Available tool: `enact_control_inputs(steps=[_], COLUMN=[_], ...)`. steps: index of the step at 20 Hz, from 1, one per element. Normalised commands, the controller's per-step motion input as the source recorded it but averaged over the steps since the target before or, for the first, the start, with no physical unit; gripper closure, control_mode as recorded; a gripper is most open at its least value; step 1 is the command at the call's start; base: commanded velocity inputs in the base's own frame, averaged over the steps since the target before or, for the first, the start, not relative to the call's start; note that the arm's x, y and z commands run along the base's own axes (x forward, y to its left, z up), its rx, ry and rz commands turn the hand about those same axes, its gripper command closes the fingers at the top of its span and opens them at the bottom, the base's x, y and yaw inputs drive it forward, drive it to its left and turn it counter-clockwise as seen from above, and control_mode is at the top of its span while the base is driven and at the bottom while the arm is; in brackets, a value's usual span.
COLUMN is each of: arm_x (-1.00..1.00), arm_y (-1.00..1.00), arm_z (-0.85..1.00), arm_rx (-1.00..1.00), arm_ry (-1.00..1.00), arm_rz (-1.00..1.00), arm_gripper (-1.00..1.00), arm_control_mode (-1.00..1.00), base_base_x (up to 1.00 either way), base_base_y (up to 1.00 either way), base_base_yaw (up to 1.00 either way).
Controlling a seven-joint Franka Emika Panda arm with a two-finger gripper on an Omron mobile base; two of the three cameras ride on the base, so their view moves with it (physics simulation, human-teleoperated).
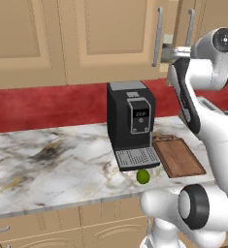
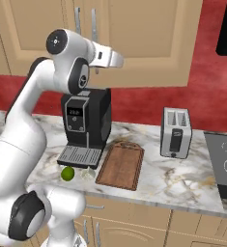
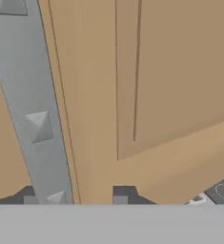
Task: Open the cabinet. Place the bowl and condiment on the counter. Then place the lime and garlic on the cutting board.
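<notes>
Marble counter [image 1: 47, 160] below; gripper [image 3: 75, 198] raised at cabinet [image 3: 180, 71], fingers [image 3: 124, 194] straddled door's vertical bar handle [image 3: 30, 105], grip unconfirmed. Handle's long axis ran upright. Lime [image 1: 143, 176] lay beside cutting board [image 1: 178, 157].

I see a black coffee machine [image 1: 130, 125] at centre frame, its grey grille tray [image 1: 137, 158] just below. In the right base view, a silver toaster [image 2: 176, 132] sits right of centre, a dark cooktop [image 2: 222, 165] at the right edge.
</notes>
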Motion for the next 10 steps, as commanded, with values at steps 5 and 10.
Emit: enact_control_inputs(steps=[5,10], arm_x=[-1.00,-1.00], arm_y=[-0.88,-0.97], arm_z=[0.29,0.30], arm_rx=[0.04,0.05], arm_ry=[0.00,0.00], arm_rz=[-0.13,-0.13], arm_gripper=[1.00,1.00], arm_control_mode=[-1.00,-1.00], base_base_x=[0.00,0.00], base_base_y=[0.00,0.00], base_base_yaw=[0.00,0.00])
